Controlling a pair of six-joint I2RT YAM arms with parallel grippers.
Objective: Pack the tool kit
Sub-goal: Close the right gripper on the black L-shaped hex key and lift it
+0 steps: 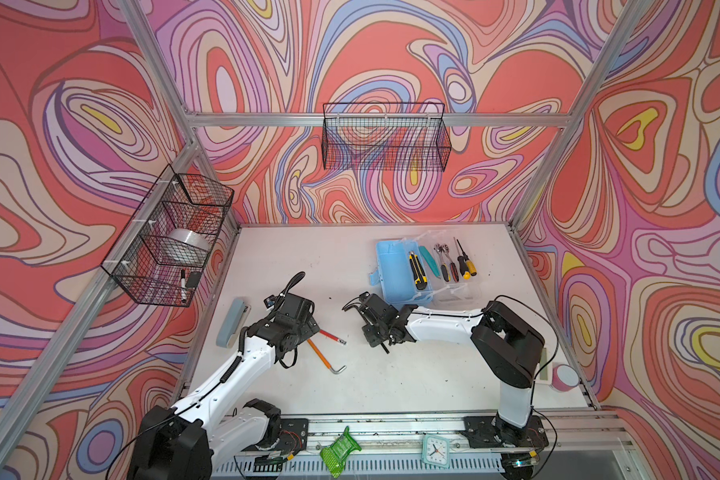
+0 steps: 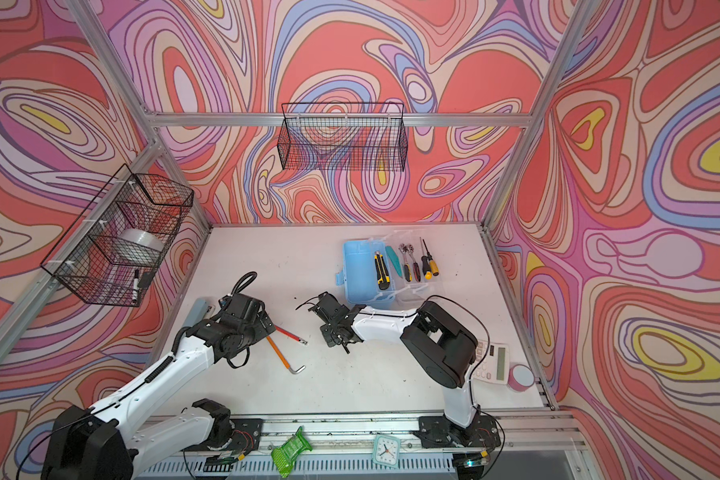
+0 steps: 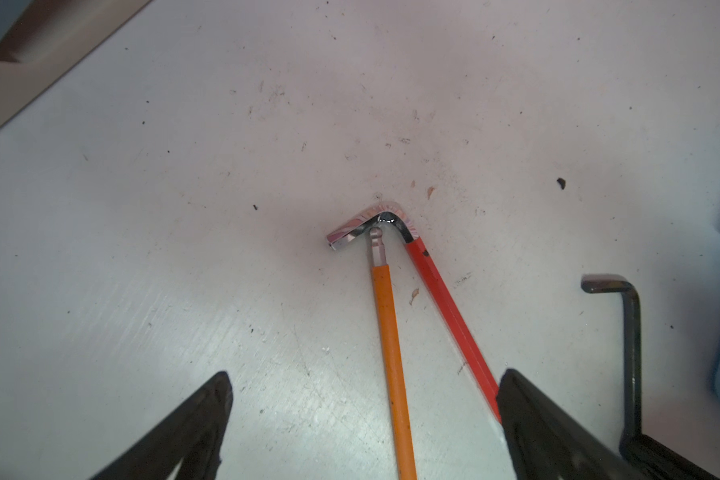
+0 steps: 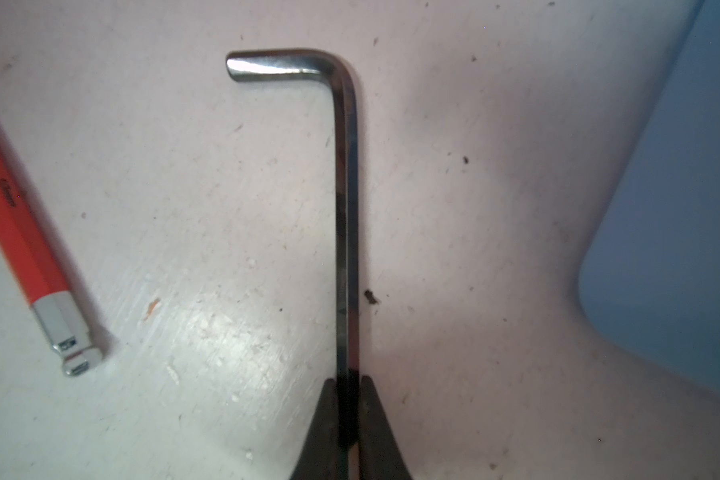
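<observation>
Two high overviews, two close wrist views

Both arms showing white link shells, black joint housings. Left arm [image 1: 242, 365] wearing ribbed black cable conduit; right arm [image 1: 441, 328] trailing thin black cable. Black base plates showing red wiring. Jaws tapering, matte black.

- The left white-and-black robot arm reaches in over the table, its black parallel left gripper [image 3: 362, 419] low with jaws spread wide, holding nothing.
- The right white-and-black robot arm bends at its elbow and reaches leftward; its black right gripper [image 4: 347, 411] is clamped on a dark steel L-shaped hex key [image 4: 346, 216].
</observation>
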